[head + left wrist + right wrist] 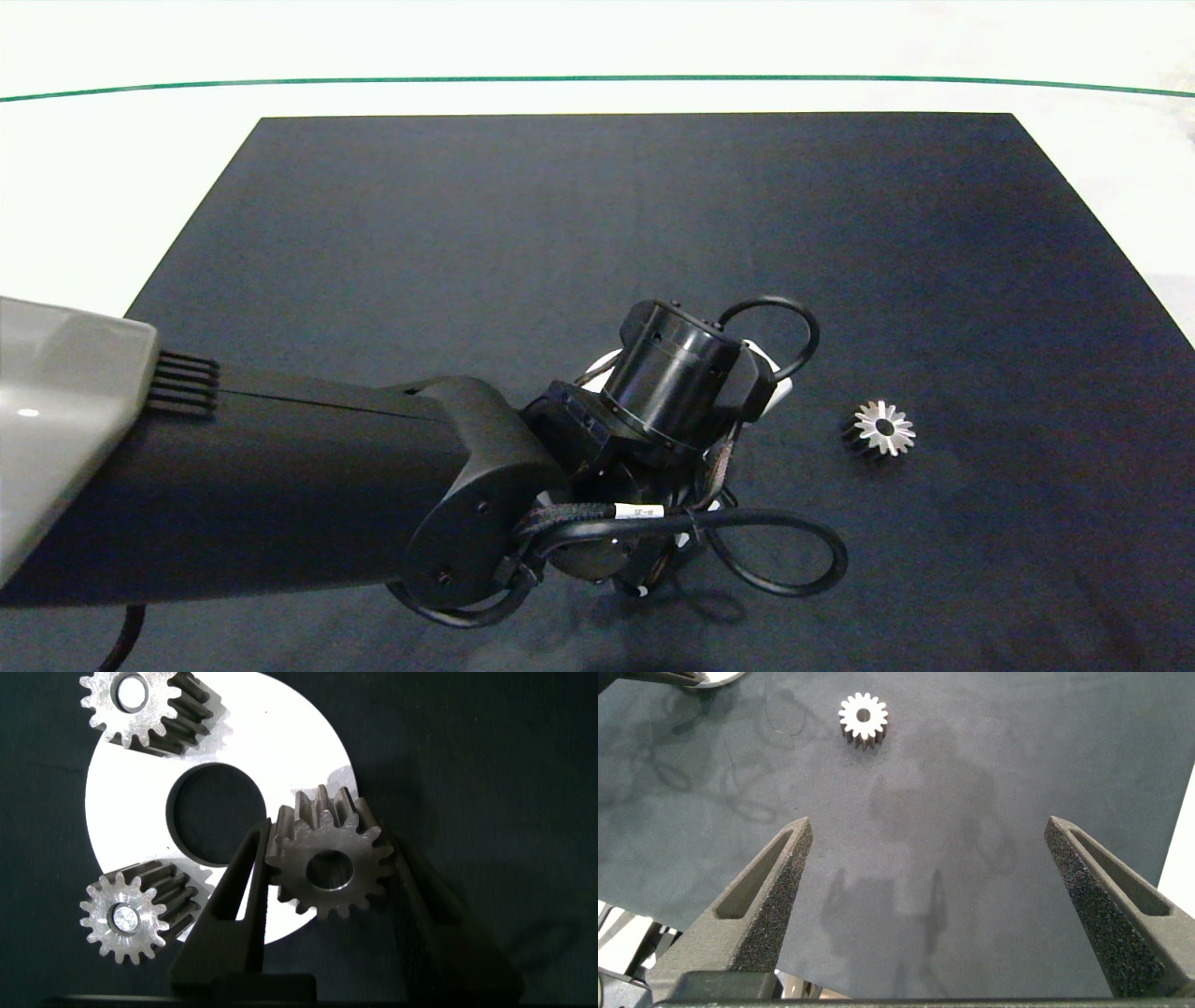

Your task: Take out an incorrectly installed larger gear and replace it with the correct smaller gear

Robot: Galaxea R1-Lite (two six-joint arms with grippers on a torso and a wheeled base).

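With our left claw (327,873) clamping the smaller gear (327,863) over the white disc (308,756), we judge seating comes next; right claw (938,882) wide open, empty.

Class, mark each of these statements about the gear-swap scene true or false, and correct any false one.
1. The left gripper holds a gear between its fingers. True.
2. Two other gears sit on the white disc. True.
3. The right gripper is shut on a gear. False: its fingers stand wide apart, holding nothing.
4. The star-like gear lies on the white disc. False: it lies alone on the dark mat, to the side of the left arm.
5. The white disc has a round hole in its middle. True.
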